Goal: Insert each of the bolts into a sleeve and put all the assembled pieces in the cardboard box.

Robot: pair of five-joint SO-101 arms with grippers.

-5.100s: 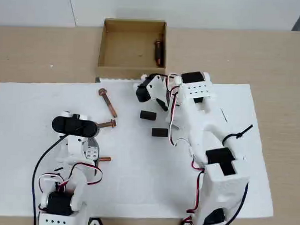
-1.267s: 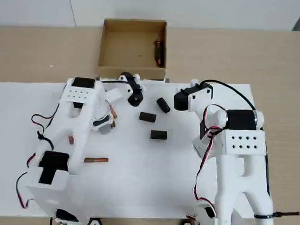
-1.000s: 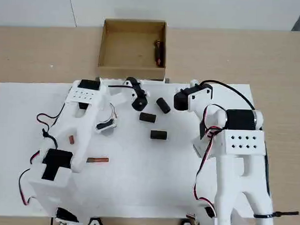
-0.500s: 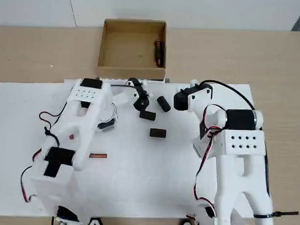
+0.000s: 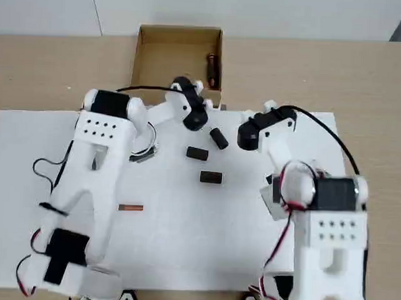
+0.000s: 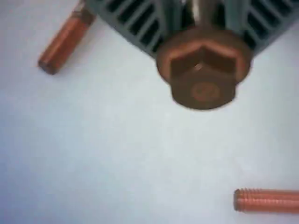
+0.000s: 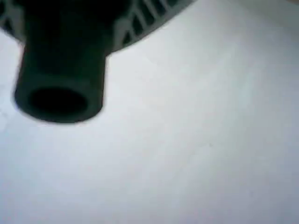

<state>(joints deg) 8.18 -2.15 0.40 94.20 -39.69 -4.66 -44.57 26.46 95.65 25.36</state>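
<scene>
Two grips hold: left fingers (image 6: pixel 126 21) clamp a bolt (image 6: pixel 203 74), right fingers (image 7: pixel 145 16) clamp a black sleeve (image 7: pixel 60 70).

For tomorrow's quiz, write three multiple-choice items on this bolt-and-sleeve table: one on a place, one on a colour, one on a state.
1. Where does the assembled piece lie? A on a plate; B in the cardboard box; C in a gripper.
2. What colour is the sleeve in the right gripper? A black; B copper; C white.
3. How is the left gripper? A open and empty; B shut on a sleeve; C shut on a bolt.
Answers: B, it rests on the box floor by one wall; A, the right wrist view shows it black; C, the bolt's hex head juts from its grip.
</scene>
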